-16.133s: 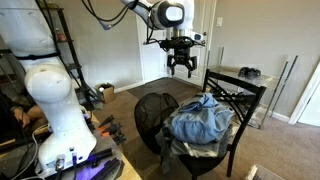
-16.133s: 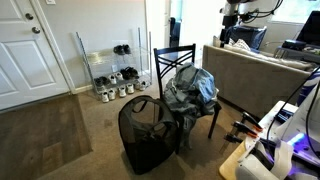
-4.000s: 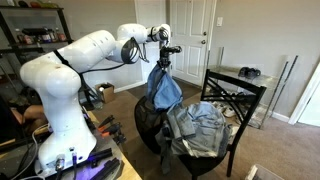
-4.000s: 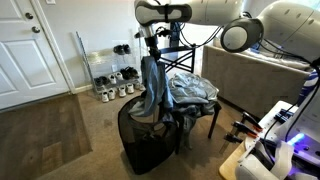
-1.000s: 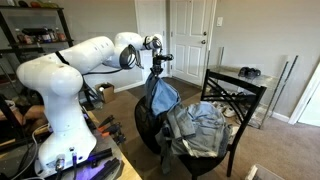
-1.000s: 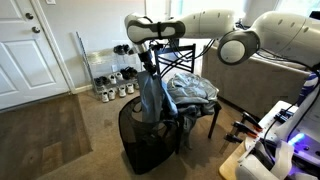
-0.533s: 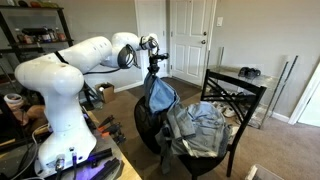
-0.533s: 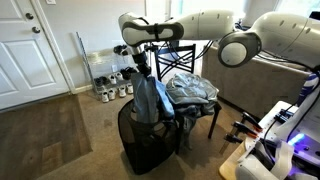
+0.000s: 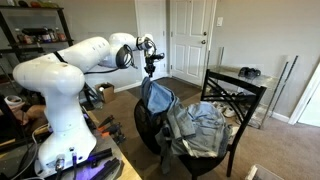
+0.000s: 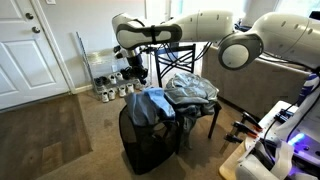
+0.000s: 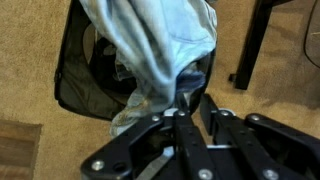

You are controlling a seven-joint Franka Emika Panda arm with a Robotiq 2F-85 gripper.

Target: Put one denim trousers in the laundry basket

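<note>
Gripper [image 11: 197, 106]: in my wrist view the two fingers [image 11: 183, 118] stand parted with nothing clamped between them, and pale cloth lies just beyond the tips. In both exterior views the gripper [image 10: 135, 70] hangs above the basket, clear of the cloth.

Denim trousers [image 11: 150, 45]: just let go, dropping into the mouth of the laundry basket [image 11: 72, 78]. In an exterior view I see the denim trousers [image 10: 152, 104] falling into the black mesh laundry basket [image 10: 140, 150].

Carpet [image 10: 60, 140]: tan, under the basket.

Chair [image 10: 176, 58]: black, lattice back, just beside the basket; I cannot tell whether they touch.

Heap of paler denim [image 10: 192, 88]: piled on the chair seat.

Shoe rack [image 10: 105, 72]: against the far wall, shoes on its shelves.

White door [image 10: 22, 50]: farthest back, closed.
</note>
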